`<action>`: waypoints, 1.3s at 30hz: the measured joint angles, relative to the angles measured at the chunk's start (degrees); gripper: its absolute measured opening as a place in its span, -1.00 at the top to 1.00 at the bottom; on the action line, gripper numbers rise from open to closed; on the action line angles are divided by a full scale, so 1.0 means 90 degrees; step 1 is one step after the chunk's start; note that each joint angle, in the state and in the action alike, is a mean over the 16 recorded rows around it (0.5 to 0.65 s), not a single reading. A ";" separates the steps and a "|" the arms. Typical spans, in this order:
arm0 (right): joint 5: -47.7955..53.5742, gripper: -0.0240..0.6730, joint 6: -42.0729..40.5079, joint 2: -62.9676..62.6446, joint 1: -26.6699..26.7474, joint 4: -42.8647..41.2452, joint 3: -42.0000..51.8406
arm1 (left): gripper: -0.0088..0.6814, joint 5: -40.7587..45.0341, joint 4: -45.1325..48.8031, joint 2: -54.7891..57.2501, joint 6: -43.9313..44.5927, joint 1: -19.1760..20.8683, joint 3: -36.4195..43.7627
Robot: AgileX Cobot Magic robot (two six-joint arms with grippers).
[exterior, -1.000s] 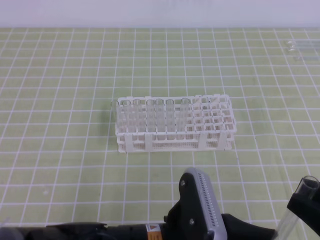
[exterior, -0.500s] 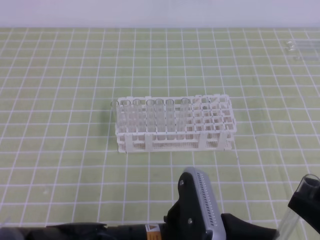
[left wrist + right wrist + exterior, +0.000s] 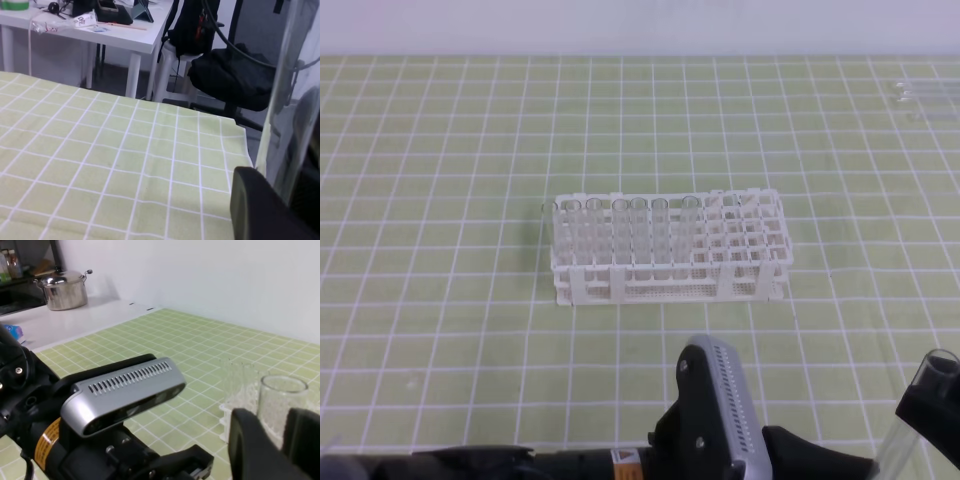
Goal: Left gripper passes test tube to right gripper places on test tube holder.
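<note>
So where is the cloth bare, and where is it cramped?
Bare checked cloth lies left, behind and right of the white rack. The near edge is crowded: slotted grey camera housing, and the tube at the right corner.

We see a table (image 3: 440, 150) under a green cloth with a white grid — it fills most of the frame. Near the centre stands the white holder (image 3: 670, 250), clear tubes upright in its left half. At the upper right edge lie some clear tubes (image 3: 920, 97) — blurred.
</note>
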 joint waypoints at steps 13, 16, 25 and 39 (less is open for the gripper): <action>-0.0118 0.90 -0.0073 0.0000 0.0000 -0.0008 0.0000 | 0.90 0.0074 -0.0015 -0.0012 -0.0029 0.0000 0.0005; -0.0270 0.90 -0.0105 0.0000 0.0000 -0.0009 0.0000 | 0.89 0.0151 -0.0023 -0.0027 -0.0029 0.0002 0.0006; -0.0842 0.90 -0.0216 0.0000 0.0000 -0.0005 0.0000 | 0.90 0.0906 -0.0003 -0.0359 -0.0029 0.0136 0.0005; -0.1419 0.90 -0.0470 0.0000 0.0000 0.0022 0.0000 | 0.95 0.4176 0.0006 -0.2870 -0.0019 0.0863 0.0165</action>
